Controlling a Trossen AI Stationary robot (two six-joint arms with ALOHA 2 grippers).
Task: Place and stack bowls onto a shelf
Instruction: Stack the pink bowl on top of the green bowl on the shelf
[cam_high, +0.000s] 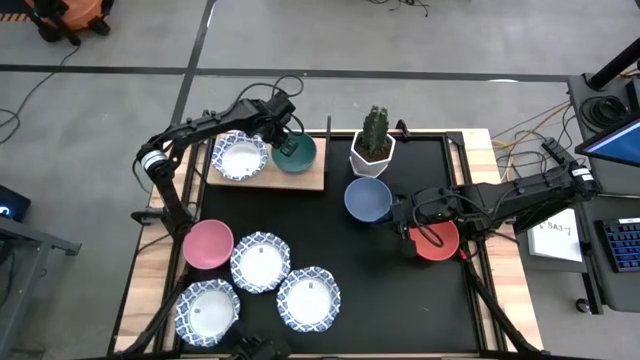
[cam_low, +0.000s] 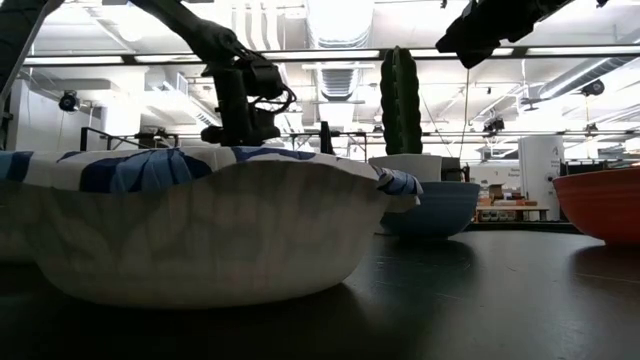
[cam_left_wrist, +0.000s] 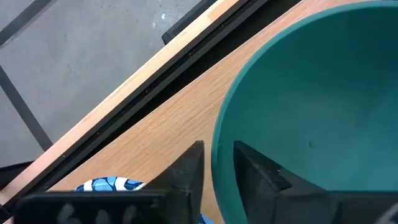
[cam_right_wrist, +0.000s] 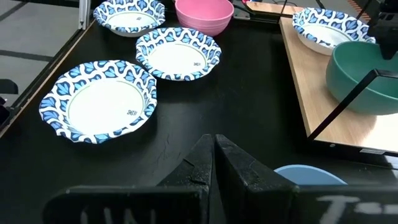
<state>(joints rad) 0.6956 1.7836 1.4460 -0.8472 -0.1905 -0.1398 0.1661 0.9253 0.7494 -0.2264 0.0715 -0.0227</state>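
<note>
The green bowl (cam_high: 296, 153) sits by its base on the wooden shelf (cam_high: 262, 178), to the right of a white blue-rimmed bowl (cam_high: 241, 156). My left gripper (cam_high: 287, 140) is over the green bowl's far-left rim, open around it. My right gripper (cam_high: 404, 226) is shut and empty, raised well above the gap between the blue bowl (cam_high: 367, 199) and the red bowl (cam_high: 438, 241). On the black tabletop stand the pink bowl (cam_high: 208, 243) and three white patterned bowls (cam_high: 260, 262) (cam_high: 308, 298) (cam_high: 207, 312). My left gripper straddles the green bowl's rim (cam_left_wrist: 219, 155), one finger (cam_left_wrist: 261, 171) inside the bowl and the other finger (cam_left_wrist: 186, 174) outside it. It comes from above, pointing down. The bowl stands upright with its base on the shelf board (cam_left_wrist: 155, 130).
A white hexagonal pot with a cactus (cam_high: 373, 146) stands right of the shelf, behind the blue bowl. The shelf's thin black frame (cam_right_wrist: 339, 106) rises at its edge. Bare black tabletop (cam_high: 380, 290) lies near and right of the white bowls.
</note>
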